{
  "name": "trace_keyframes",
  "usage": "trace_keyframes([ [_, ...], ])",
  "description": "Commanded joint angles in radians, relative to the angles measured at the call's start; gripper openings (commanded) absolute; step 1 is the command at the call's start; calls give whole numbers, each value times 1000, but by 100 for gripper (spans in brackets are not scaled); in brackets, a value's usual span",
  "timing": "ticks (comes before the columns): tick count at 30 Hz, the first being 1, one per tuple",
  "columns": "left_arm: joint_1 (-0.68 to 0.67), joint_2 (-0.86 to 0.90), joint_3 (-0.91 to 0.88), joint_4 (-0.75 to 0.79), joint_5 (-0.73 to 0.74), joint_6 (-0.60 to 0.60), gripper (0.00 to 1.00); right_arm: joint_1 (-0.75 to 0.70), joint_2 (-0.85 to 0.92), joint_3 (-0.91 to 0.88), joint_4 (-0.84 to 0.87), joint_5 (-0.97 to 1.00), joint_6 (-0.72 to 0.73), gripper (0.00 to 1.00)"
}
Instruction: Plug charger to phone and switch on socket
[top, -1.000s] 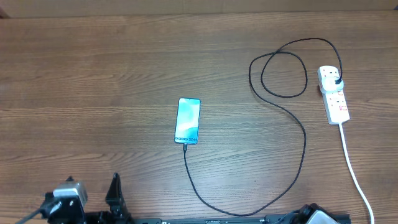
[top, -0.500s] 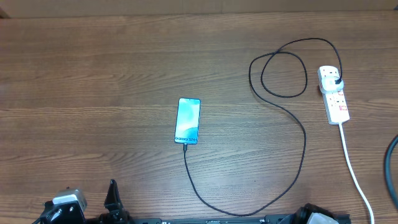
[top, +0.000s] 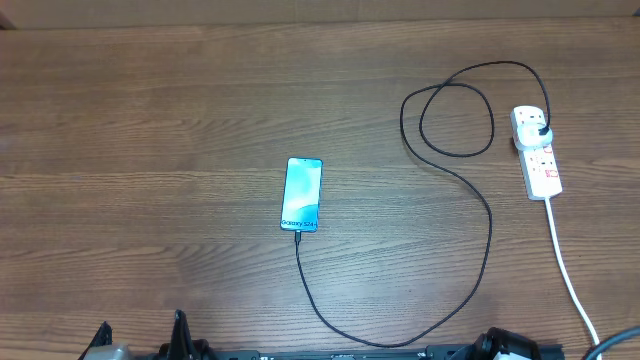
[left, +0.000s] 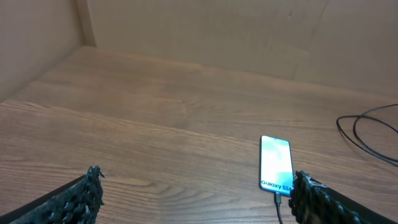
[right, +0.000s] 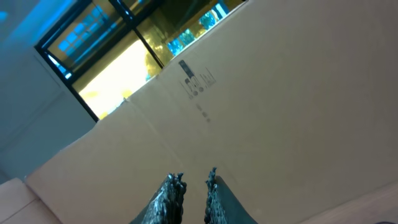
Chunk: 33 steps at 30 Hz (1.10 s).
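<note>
Left gripper (left: 196, 180): jaws spread as wide as they go, nothing between them; it sits at the near edge of the table (top: 150, 120), well apart from every task item. Phone (top: 302, 194): flat on the table near the centre, screen up and lit light blue, long axis running away from the robot. Charger (top: 490, 230): thin black cable, its small connector meeting the phone's near end and, as far as the overhead view shows, seated in the port; from there it sweeps along the near edge, curves up the right side, makes one loose loop, and ends in a white plug (top: 541, 130) standing in the second outlet from the far end of the socket. Socket (top: 538, 160): white power strip at the far right, its thick white cord (top: 565, 260) trailing off towards the near right corner; the red switches are too small to read as on or off. Right gripper (right: 193, 179): jaws drawn almost together with a slim gap, holding nothing, aimed up at a cardboard wall (right: 280, 124) and a window (right: 124, 56), not at the table. Status, by judgement: cable-to-phone step looks complete; plug is in the strip; the switch step cannot be confirmed from these views, though both arms parked clear suggest little or nothing is left.
</note>
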Motion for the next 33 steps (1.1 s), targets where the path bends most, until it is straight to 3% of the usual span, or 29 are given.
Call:
trace_keyframes([
  [1,6,-8,1,3,-9,-14,100,7,-36,-35,11,14,34,17],
  [11,6,-8,1,3,-9,-14,100,36,-130,-58,30,-26,72,17],
  [17,6,-8,1,3,-9,-14,100,78,-263,-58,34,59,43,20],
  [24,6,-8,1,2,-9,-14,100,281,-441,-58,24,238,-19,21],
  [33,4,-8,1,3,-9,-14,100,408,-570,-58,17,356,-53,21],
])
